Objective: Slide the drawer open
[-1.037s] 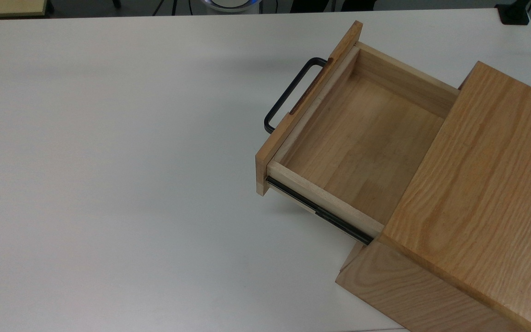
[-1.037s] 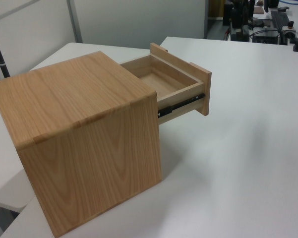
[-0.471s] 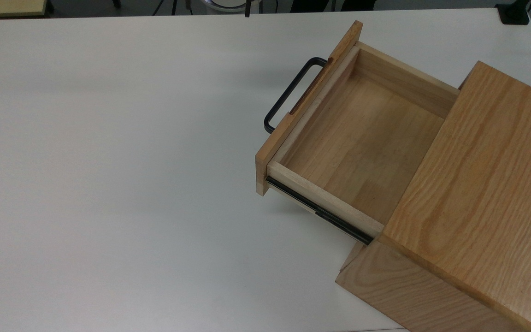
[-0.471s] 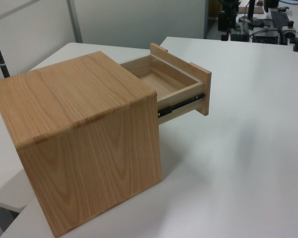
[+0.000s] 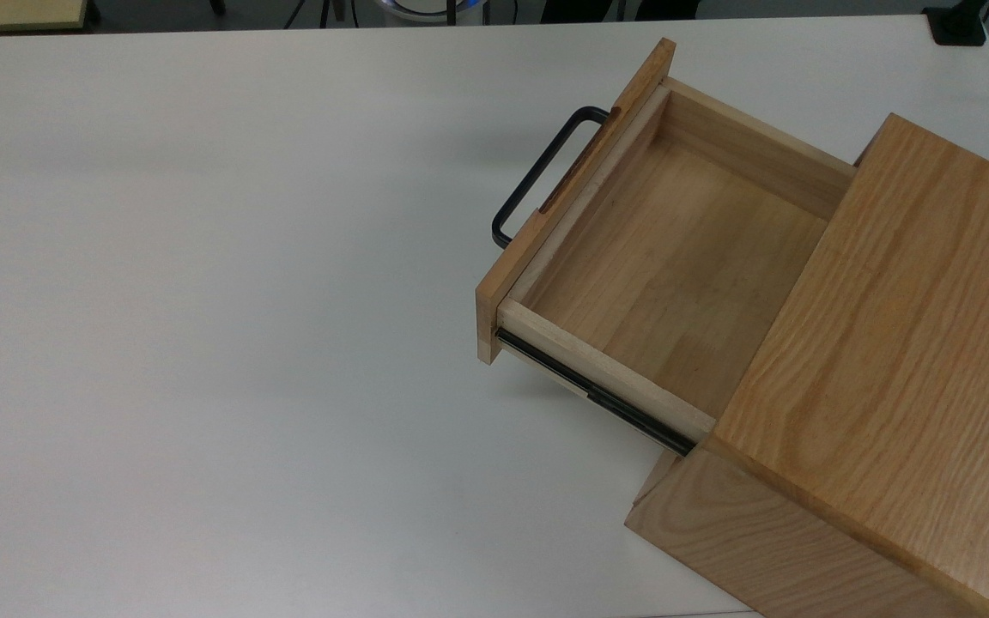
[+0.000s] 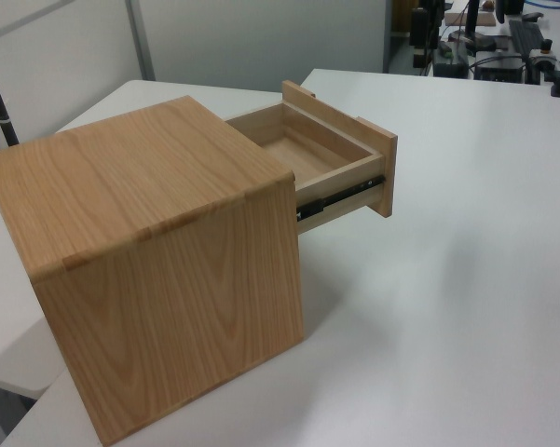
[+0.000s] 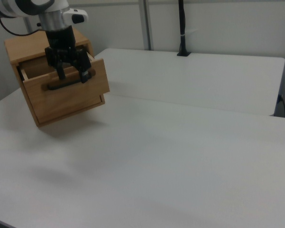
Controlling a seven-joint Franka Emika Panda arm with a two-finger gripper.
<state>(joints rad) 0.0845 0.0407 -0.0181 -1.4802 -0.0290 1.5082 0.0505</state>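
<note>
Drawer (image 5: 675, 266) well out on rails, likely stiff and smooth-sliding; best hold is bar handle (image 5: 537, 176); pincer (image 7: 71, 75) wide, empty.

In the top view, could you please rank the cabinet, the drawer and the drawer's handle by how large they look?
1. Cabinet: largest, though the picture's edge cuts it off.
2. Drawer: its pulled-out part looks somewhat smaller.
3. Handle: by far the smallest, a thin black bar.
</note>
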